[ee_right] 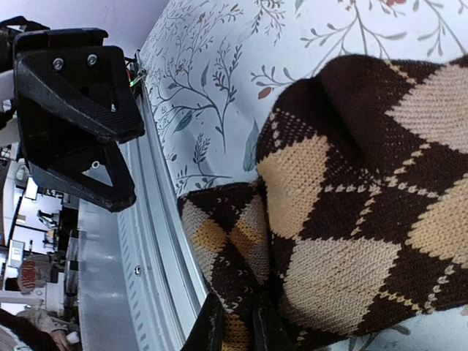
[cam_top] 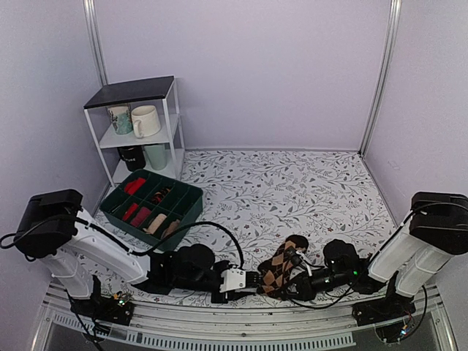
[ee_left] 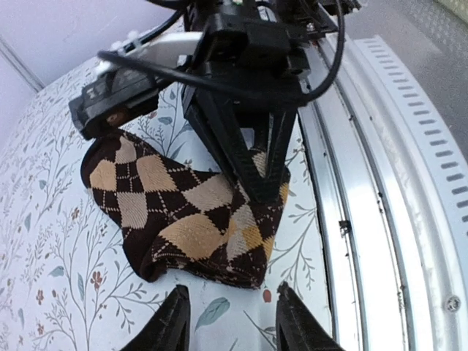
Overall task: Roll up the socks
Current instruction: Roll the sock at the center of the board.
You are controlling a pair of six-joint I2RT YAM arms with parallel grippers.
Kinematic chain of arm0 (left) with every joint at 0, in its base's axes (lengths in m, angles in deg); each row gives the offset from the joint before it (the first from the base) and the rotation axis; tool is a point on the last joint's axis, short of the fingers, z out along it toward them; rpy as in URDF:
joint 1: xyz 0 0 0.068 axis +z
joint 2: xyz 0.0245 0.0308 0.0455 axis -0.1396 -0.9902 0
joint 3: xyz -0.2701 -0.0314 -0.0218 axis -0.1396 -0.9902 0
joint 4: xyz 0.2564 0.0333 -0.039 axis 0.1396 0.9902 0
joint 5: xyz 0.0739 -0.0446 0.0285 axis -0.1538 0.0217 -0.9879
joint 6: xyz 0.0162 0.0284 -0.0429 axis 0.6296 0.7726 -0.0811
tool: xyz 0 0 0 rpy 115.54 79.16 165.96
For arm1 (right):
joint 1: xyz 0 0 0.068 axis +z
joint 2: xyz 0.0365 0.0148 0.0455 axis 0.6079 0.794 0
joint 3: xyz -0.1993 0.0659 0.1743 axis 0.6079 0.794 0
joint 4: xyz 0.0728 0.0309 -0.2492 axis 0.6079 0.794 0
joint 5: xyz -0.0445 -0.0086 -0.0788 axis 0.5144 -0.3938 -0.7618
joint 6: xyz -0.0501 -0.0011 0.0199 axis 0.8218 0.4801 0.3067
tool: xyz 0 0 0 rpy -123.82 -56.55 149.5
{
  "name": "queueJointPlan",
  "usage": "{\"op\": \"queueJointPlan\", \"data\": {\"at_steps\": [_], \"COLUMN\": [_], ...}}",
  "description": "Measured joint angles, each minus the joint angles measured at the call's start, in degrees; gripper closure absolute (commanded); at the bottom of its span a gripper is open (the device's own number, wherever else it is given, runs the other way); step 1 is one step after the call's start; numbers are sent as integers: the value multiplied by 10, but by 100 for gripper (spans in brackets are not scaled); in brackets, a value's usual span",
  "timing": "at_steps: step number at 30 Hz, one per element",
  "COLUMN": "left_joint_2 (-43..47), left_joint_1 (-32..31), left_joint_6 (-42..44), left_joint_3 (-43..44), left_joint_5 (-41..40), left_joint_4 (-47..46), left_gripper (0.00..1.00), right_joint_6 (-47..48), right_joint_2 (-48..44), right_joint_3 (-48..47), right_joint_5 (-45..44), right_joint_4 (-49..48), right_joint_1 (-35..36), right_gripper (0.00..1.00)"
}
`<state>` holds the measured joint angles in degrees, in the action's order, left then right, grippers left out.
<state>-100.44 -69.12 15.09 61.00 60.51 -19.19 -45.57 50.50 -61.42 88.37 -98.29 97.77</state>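
Note:
The socks point(cam_top: 281, 265), dark brown with tan argyle diamonds, lie bunched and partly folded on the floral table cover near the front edge. In the left wrist view the socks point(ee_left: 183, 212) spread just beyond my left gripper point(ee_left: 232, 318). That gripper is open, with only bare cover between its fingers. My right gripper point(ee_right: 238, 329) is shut on a folded edge of the socks point(ee_right: 351, 219) next to the metal rail. From above, the left gripper point(cam_top: 252, 279) and right gripper point(cam_top: 289, 274) face each other across the socks.
A green divided bin point(cam_top: 191, 199) holding several rolled socks stands at the left. Behind it is a white shelf point(cam_top: 172, 117) with mugs. A ribbed metal rail point(ee_left: 380, 183) runs along the table's front edge, close to both grippers.

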Motion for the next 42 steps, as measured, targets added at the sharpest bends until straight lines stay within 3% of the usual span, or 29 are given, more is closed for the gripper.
{"op": "queueJointPlan", "data": {"at_steps": [12, 29, 35, 38, 41, 42], "left_joint_2": [-79, -120, -141, -146, -146, -146], "left_joint_1": [-3, -3, -3, -3, -3, -2], "left_joint_6": [96, 102, 99, 94, 87, 87], "left_joint_3": [9, 51, 69, 73, 74, 75], "left_joint_5": [18, 70, 71, 73, 76, 78], "left_joint_4": [-62, -57, -48, -41, -39, -38], "left_gripper": [49, 50, 61, 76, 100, 100], "right_joint_6": [-86, -104, -106, -108, -109, -110], "right_joint_2": [28, 47, 50, 53, 58, 60], "right_joint_3": [-31, -34, -33, -33, -31, -31], "right_joint_5": [111, 131, 132, 132, 132, 133], "right_joint_4": [37, 21, 14, 10, 1, -2], "right_joint_1": [-22, -34, -34, -34, -35, -35], "right_gripper": [100, 100, 100, 100, 100, 99]}}
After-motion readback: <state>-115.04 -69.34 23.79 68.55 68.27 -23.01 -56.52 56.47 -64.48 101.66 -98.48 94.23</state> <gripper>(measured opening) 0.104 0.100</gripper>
